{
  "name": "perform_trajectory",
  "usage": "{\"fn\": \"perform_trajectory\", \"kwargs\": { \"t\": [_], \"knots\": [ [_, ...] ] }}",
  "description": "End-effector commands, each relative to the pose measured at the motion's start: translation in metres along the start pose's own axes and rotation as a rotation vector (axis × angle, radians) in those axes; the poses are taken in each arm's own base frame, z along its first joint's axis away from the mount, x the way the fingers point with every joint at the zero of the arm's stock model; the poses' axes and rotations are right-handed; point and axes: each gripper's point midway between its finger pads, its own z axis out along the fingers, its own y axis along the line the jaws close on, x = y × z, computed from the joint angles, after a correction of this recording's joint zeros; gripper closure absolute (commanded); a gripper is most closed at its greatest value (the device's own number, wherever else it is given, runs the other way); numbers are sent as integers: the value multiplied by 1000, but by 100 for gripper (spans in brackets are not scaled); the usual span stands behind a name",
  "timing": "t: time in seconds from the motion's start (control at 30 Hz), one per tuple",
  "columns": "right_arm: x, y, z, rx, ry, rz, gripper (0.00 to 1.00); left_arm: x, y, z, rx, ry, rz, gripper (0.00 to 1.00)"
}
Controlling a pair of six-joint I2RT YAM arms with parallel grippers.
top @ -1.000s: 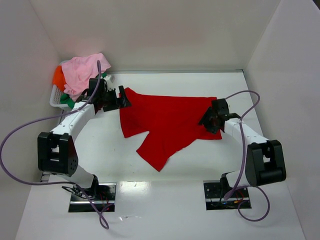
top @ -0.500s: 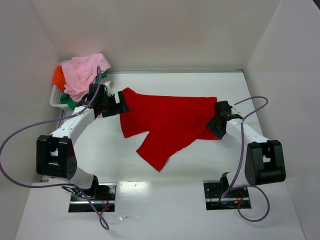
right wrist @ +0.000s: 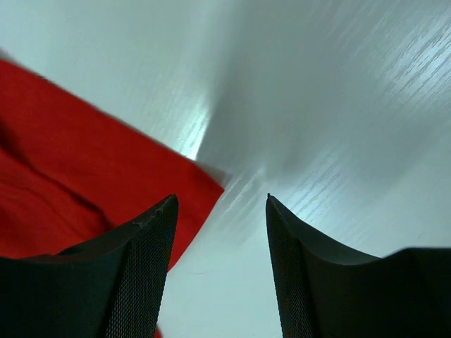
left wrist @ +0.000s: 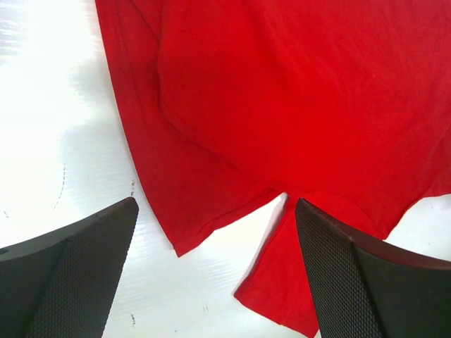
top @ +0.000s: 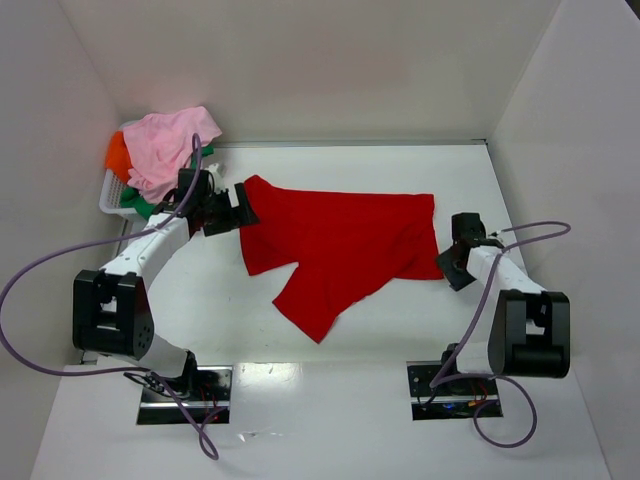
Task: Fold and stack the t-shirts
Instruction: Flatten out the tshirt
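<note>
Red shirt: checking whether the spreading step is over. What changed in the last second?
The right pincer drew back rightward off the red shirt's edge; it is open and empty. The left pincer eased slightly left, open at the shirt's left edge. Shirt and pile stayed put.

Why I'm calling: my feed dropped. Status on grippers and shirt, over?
Left gripper open, at left edge of red shirt. Right gripper open, just off its right corner. Shirt only partly spread out, still doubled over. Nothing in the way; other shirts heaped in basket, far left.
</note>
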Motion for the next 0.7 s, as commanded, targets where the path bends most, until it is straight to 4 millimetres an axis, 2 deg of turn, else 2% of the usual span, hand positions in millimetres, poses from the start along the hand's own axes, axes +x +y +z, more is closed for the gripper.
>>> {"fn": "perform_trajectory", "kwargs": {
  "t": [0.0,0.17,0.4,0.5,0.6,0.67],
  "knots": [
    [5,-6,11,38,11,17,41,-9,-1,2,12,-27,5,0],
    [9,-5,19,26,13,31,41,-10,1,1,16,-28,-1,0],
    [3,3,17,-10,-10,43,53,-4,4,8,15,0,0,0],
    [9,2,24,4,12,27,68,-3,8,13,14,10,-10,0],
    [12,2,27,14,30,13,75,3,10,17,16,31,-25,0],
    [9,5,26,6,25,15,86,4,8,17,26,35,-36,0]
  ]
}}
